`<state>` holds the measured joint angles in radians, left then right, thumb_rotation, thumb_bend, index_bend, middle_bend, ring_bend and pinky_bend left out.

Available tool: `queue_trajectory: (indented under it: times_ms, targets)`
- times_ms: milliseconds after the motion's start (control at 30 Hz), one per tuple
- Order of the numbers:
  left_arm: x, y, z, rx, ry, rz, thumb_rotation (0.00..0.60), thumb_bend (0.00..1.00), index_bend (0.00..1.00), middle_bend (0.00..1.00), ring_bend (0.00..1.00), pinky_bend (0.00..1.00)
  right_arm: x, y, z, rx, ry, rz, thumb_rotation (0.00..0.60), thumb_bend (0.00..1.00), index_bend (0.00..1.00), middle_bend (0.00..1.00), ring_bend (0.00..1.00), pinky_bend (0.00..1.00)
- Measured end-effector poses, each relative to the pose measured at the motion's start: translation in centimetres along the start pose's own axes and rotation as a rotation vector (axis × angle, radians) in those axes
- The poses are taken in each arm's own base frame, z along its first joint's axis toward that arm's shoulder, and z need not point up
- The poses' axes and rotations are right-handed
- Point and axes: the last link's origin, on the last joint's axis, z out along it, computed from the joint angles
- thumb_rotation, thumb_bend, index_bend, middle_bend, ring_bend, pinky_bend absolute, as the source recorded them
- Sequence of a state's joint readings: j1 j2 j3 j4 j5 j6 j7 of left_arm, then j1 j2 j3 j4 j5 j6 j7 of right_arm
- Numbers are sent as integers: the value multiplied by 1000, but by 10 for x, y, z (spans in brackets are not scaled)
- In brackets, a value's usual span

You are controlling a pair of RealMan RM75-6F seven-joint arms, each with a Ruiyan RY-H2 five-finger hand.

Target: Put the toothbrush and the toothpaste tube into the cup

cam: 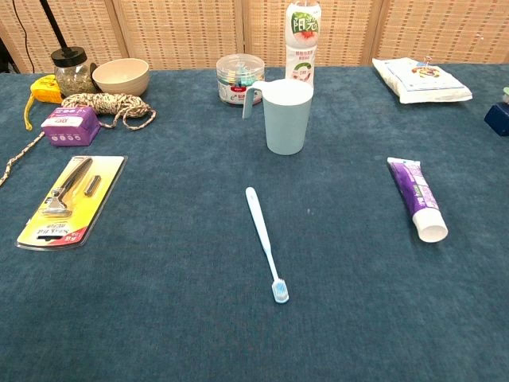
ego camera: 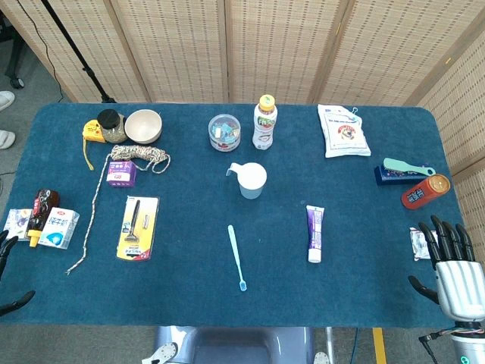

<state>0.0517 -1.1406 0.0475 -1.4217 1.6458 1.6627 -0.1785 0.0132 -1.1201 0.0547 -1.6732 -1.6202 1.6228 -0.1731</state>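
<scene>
2 hands wait spread and empty; the right hand (ego camera: 455, 269) sits nearer the toothpaste tube (ego camera: 314, 233), lying front to back, than the left hand (ego camera: 7, 273).

Woven folding screens (ego camera: 227, 45) stand behind a blue-clothed table (ego camera: 364, 288) on grey floor (ego camera: 23, 68).

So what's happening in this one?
Nothing is being handled yet. The toothbrush and toothpaste tube lie flat on the blue table, apart from each other and in front of the upright cup. The right hand sits open at the table's right edge; the left hand barely shows at the left edge.
</scene>
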Motion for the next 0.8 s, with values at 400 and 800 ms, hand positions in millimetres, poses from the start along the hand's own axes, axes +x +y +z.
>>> queue_trajectory:
  times_ms: [400, 800]
  targets:
    - [-2, 2, 1, -13, -5, 4, 600, 0, 0, 0, 0, 0, 0, -1, 0, 8, -10, 16, 600, 0, 0, 0, 0, 0]
    - [-6, 12, 11, -92, -1, 2, 600, 1, 0, 0, 0, 0, 6, 4, -1, 0, 4, 45, 600, 0, 0, 0, 0, 0]
